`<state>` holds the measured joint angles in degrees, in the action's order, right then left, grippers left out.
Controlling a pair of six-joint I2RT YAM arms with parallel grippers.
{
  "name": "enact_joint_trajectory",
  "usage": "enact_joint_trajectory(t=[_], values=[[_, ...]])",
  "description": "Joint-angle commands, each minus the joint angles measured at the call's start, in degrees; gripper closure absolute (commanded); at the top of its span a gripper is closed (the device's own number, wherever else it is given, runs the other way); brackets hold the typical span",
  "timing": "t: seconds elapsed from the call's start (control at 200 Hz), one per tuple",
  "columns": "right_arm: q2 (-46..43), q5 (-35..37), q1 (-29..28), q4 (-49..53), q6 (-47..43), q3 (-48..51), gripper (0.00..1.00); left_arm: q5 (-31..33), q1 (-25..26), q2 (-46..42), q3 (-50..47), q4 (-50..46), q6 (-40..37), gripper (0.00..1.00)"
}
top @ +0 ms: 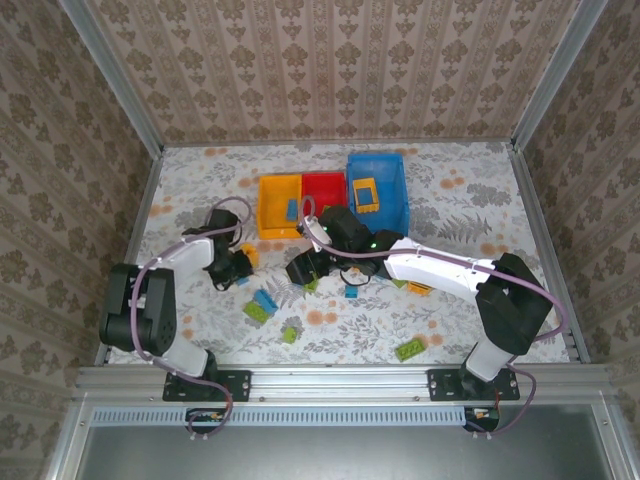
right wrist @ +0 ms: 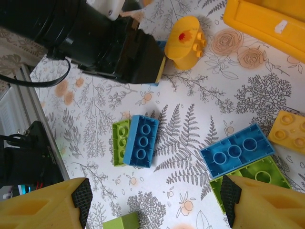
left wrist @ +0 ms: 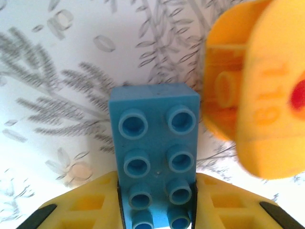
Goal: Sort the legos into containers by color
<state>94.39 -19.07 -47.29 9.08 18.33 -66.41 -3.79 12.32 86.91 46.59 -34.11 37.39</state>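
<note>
The left claw (left wrist: 157, 207) has its two yellow fingers (left wrist: 86, 205) pressed on both long sides of a blue brick (left wrist: 155, 138), studs up, so it is clamped on this brick. I cannot tell if the brick rests on the flowered table (left wrist: 57, 71) or is lifted. Just at its right stands a rounded yellow piece (left wrist: 257, 90).

The right claw (right wrist: 155, 198) hangs over the table with fingers wide apart and nothing between them. Under it lie a blue-and-green pair (right wrist: 138, 140), a long blue brick (right wrist: 236, 155) against a green brick (right wrist: 259, 176), and farther out a yellow brick (right wrist: 289, 131). This wrist camera gives also the left claw from outside, a dark body with the rounded yellow piece close at its tip.

From above, three bins stand side by side behind both claws: a yellow-orange bin (top: 272, 200), a red bin (top: 325, 183) and a blue bin (top: 398, 195). An orange frame (top: 365, 195) lies in the blue one. More bricks are scattered toward the near edge.
</note>
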Motion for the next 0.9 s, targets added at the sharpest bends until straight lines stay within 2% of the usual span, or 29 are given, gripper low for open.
enact_joint_trajectory(t=[0.0, 0.125, 0.225, 0.45, 0.725, 0.895], values=[[-1.6, -0.4, 0.1, -1.9, 0.8, -0.7, 0.25, 3.7, -0.1, -6.5, -1.1, -6.9, 1.3, 0.78], [-5.5, 2.9, 2.0, -5.9, 3.7, 1.6, 0.26, 4.0, 2.2, -13.1, 3.1, -11.7, -0.8, 0.79], [-8.6, 5.2, 5.0, -12.9, 8.7, 5.4, 0.26, 2.6, 5.7, -11.4, 10.8, -14.1, -3.3, 0.79], [-9.3, 9.1, 9.3, -12.8, 12.0, 3.7, 0.26, 4.7, 13.3, 3.2, 31.1, -17.8, -8.9, 0.80], [-11.0, 9.3, 11.0, -11.6, 12.8, 4.6, 0.26, 4.3, 12.7, 23.7, 51.3, -21.3, -13.5, 0.80], [-12.7, 9.5, 11.0, -10.7, 13.6, 6.8, 0.26, 3.7, 11.5, 33.0, 58.9, -24.6, -14.4, 0.78]])
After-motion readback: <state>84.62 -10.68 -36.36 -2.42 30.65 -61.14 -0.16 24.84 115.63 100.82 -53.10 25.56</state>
